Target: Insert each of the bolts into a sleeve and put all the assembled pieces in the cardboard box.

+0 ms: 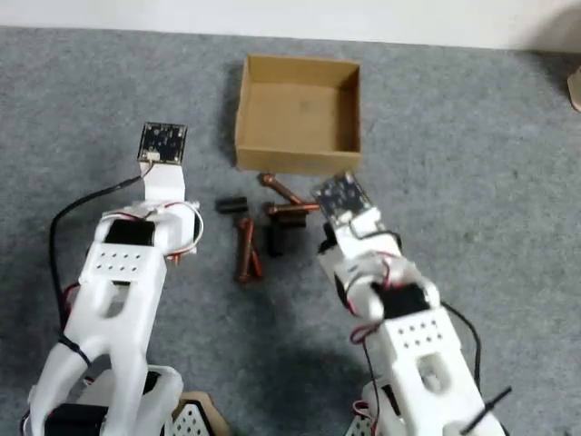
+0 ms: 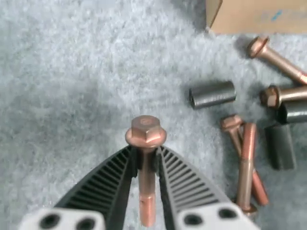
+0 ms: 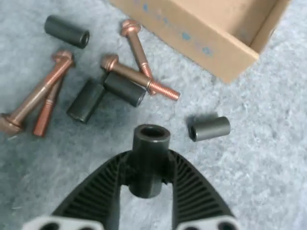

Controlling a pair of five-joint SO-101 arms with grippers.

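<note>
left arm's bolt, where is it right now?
In the left wrist view, the bolt is clamped in the left gripper, head outward, over the carpet. The nearest loose sleeve lies off to one side, toward the cardboard box.

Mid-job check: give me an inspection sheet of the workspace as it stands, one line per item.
Surface: grey carpet, flat.
Job's things: cardboard box is empty. Four loose bolts and four loose sleeves lie on the carpet in front of it, none assembled.
Clutter: nothing seen.
Grippers: left gripper is shut on a bolt, head pointing out past the fingertips. Right gripper is shut on a sleeve, open bore facing the wrist camera.
Cables: black cable loops beside the left arm, away from the parts.
Surroundings: pale strip beyond the carpet's far edge.
</note>
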